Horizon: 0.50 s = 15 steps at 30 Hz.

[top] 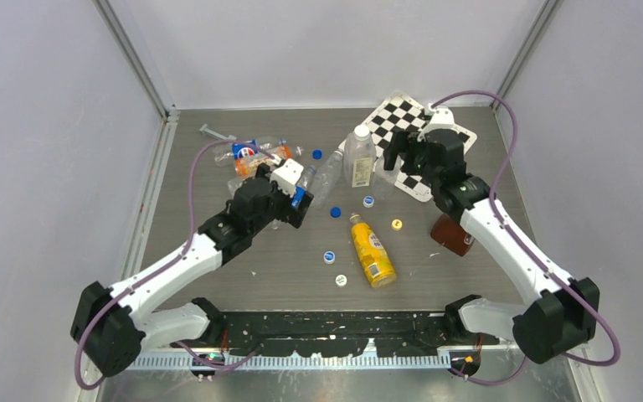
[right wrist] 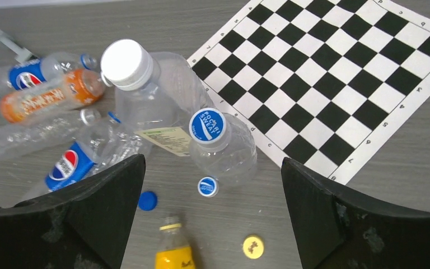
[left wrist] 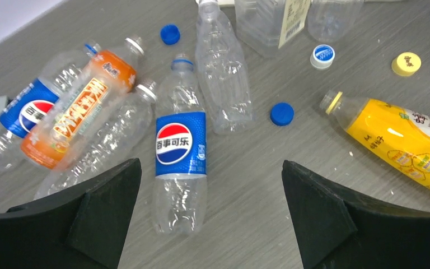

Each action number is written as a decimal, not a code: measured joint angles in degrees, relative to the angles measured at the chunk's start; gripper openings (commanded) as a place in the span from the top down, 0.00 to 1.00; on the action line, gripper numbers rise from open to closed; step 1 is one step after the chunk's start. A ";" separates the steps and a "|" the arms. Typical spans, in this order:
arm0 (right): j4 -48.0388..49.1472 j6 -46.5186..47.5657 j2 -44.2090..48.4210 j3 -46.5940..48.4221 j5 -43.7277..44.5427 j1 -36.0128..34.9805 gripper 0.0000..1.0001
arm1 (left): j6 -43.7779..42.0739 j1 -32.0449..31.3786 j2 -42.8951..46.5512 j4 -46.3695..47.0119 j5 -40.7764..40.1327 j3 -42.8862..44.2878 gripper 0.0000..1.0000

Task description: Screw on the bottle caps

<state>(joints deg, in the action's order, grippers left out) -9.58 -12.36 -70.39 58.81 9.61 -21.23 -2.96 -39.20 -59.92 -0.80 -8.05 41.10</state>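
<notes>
Closest to the left wrist camera, the left hand [left wrist: 210, 163] is spread wide and grips nothing. It hovers over a Pepsi bottle [left wrist: 180, 162] lying on the grey worktop [top: 285, 268]. Left of that bottle lies a heap of more clear bottles, one with an orange label [left wrist: 78, 109].

Just right of the Pepsi bottle, a slim clear bottle [left wrist: 222, 73] lies on its side. It looks empty and its neck is uncapped. Near it sit loose caps: a blue cap [left wrist: 281, 114], a blue-and-white cap [left wrist: 323, 56] and a yellow cap [left wrist: 406, 63]. A yellow bottle [left wrist: 403, 140] lies on its side at the right.

From the right wrist camera, the right hand [right wrist: 213, 158] is also wide open, its fingers touching nothing. Below it two clear bottles stand upright just beside each other, near a corner of a checkerboard sheet [right wrist: 336, 73]. One is a squarish bottle [right wrist: 145, 101] with a pale label and a white cap [right wrist: 124, 63] on top. The other is a second slim bottle [right wrist: 227, 154] wearing a blue Pocari Sweat cap [right wrist: 207, 124]. Both look empty.

Seen from above, the left arm stretches diagonally from its near-left base towards the middle of the worktop, with its wrist tipped down. The right arm reaches from the near-right base forward and inward, and its hand points only slightly down, towards the standing bottles.
</notes>
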 measured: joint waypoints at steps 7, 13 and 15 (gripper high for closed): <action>-9.18 -13.44 10.01 0.28 -0.61 0.00 0.01 | 4.24 0.00 -11.85 -7.30 0.92 11.65 0.03; -7.78 -15.04 24.94 -12.00 -6.05 0.02 0.01 | 10.03 0.02 -20.13 -7.56 1.97 14.16 0.09; -9.01 -14.71 27.63 -14.03 -6.69 0.04 0.01 | 11.28 0.02 -23.52 -7.28 2.03 14.69 0.11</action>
<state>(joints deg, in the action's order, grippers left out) -18.59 -27.07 -42.76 44.77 2.92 -21.19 8.32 -39.18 -83.44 -8.08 -6.02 55.79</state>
